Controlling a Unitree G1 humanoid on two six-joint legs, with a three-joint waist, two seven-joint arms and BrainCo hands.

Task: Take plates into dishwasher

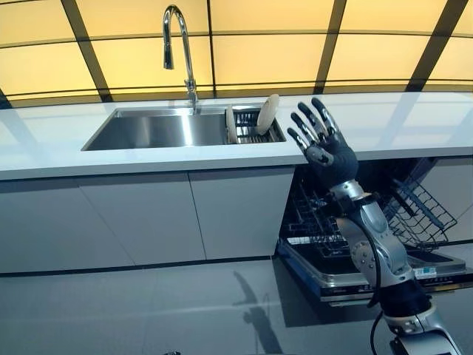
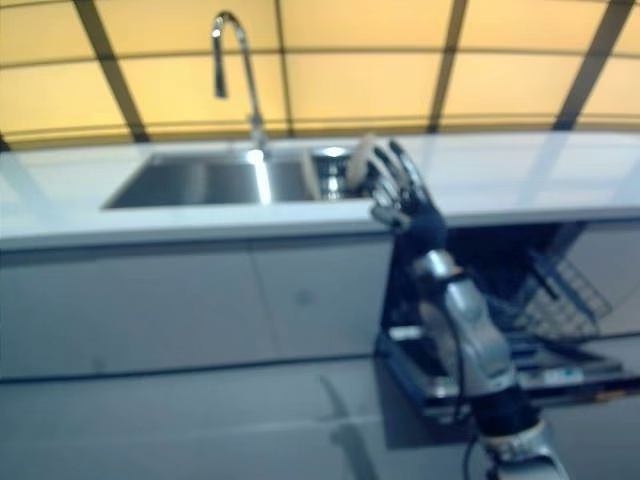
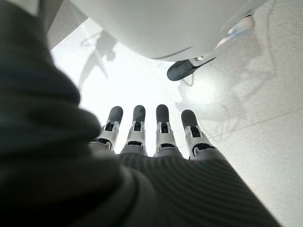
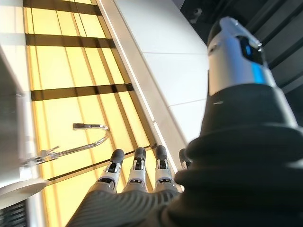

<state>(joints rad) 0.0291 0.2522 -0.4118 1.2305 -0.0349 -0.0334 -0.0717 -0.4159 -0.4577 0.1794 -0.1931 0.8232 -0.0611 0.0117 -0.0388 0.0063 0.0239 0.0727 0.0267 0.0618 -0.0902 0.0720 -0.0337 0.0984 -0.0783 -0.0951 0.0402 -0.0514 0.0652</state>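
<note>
In the sink point(image 1: 148, 129), a plate point(image 1: 267, 114) stands in the rack point(image 1: 247, 127). Right hand point(image 1: 319, 142) near it, fingers wide, empty. Left hand point(image 3: 156, 142) hangs, fingers straight. Dishwasher point(image 1: 355, 251) open.

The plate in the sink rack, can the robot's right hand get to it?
Probably yes: the right hand is open, raised just beside the plate, with nothing between them.

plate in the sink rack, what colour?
White or off-white; the plate shows best in the left eye view.
</note>
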